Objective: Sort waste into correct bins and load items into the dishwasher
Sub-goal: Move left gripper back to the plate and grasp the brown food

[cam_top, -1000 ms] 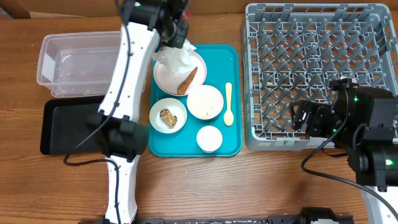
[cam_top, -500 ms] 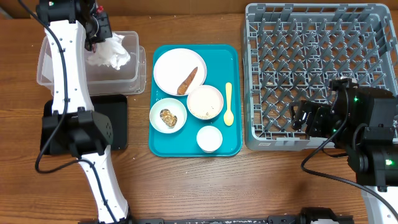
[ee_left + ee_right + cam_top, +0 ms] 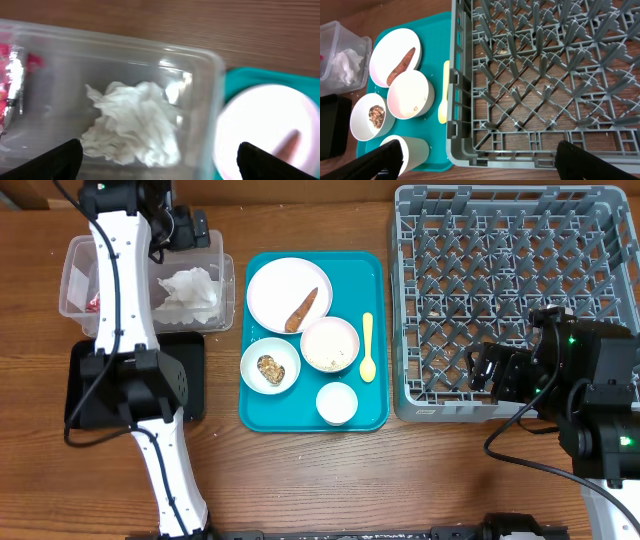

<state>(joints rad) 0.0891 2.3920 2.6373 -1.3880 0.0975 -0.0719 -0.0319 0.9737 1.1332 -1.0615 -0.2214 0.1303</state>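
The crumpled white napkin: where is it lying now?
Overhead, the napkin lies inside the clear tub, left of the teal tray, at the tub's right end; the red wrapper is at its left end.

"What lies under me besides the job?"
"A teal tray (image 3: 378,280), centre-left of the frame, flat on my brown wooden surface (image 3: 300,480)."
"Wood elsewhere?"
"Yes, along the bottom and top edges."

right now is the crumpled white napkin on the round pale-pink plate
No, the crumpled white napkin lies inside the clear rectangular plastic tub, apart from the round pale-pink plate.
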